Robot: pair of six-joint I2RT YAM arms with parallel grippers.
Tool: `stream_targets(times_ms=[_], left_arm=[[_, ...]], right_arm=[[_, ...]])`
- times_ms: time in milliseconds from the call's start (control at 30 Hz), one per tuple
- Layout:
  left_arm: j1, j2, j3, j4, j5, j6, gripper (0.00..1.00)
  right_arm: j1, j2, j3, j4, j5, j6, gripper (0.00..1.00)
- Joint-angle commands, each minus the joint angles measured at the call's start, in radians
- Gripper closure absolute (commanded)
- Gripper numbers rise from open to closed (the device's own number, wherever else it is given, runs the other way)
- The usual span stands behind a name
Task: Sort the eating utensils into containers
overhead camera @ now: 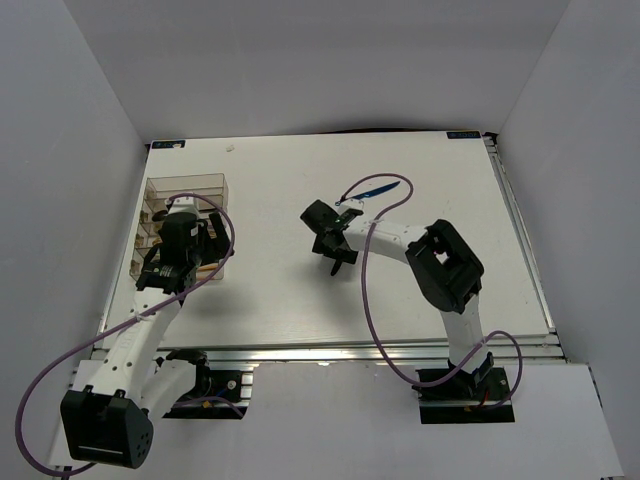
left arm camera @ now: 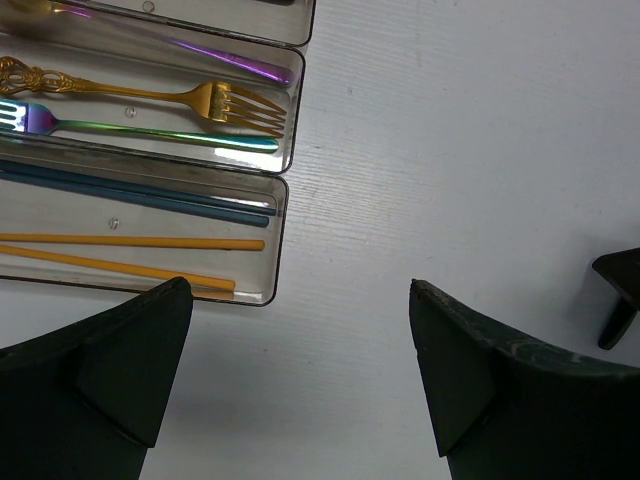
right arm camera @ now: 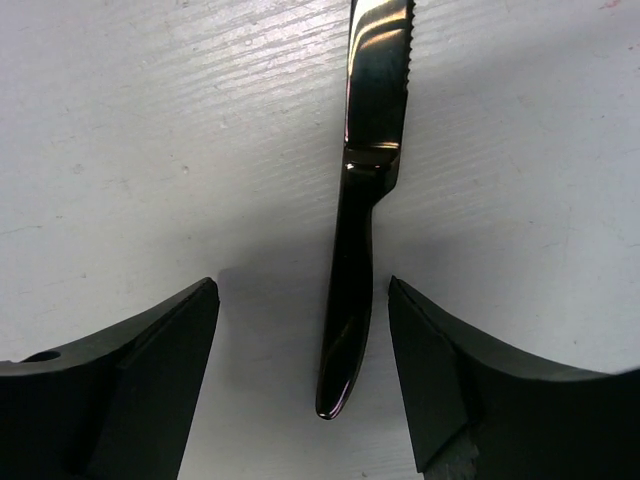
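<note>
The black knife (overhead camera: 372,190) lay flat on the white table (overhead camera: 280,290), well apart from the organiser, with its handle end nearest the right gripper (right arm camera: 302,290). In the right wrist view it looked dark and glossy, with a serrated edge on the blade. That claw was released, one finger on each side of the handle and neither touching it. In the organiser (left arm camera: 283,200) at the table's left, the orange chopsticks (left arm camera: 130,242) and grey-blue chopsticks (left arm camera: 200,203) shared one compartment, and the gold fork (left arm camera: 215,100) and rainbow fork (left arm camera: 150,130) shared the next. The left gripper (left arm camera: 300,288) hung released and empty over bare table just beside the organiser's end. Small tags (overhead camera: 165,144) on the table's far edge were too small to read.
</note>
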Motion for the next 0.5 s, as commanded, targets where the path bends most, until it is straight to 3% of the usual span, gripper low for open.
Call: stream_targets(times_ms=[0, 100, 333, 467], left_arm=[[-0.006, -0.016, 0.009, 0.015, 0.015, 0.010, 0.02], [-0.006, -0.018, 0.009, 0.015, 0.013, 0.009, 0.02], [-0.006, -0.022, 0.010, 0.010, -0.005, 0.007, 0.02], [-0.004, -0.031, 0.009, 0.006, -0.025, 0.000, 0.02]], right_arm=[[-0.017, 0.023, -0.074, -0.024, -0.039, 0.057, 0.29], [-0.023, 0.030, -0.097, -0.045, -0.035, 0.069, 0.31], [-0.039, 0.012, -0.204, 0.044, -0.102, 0.052, 0.56], [-0.040, 0.035, -0.195, 0.006, -0.079, 0.043, 0.60]])
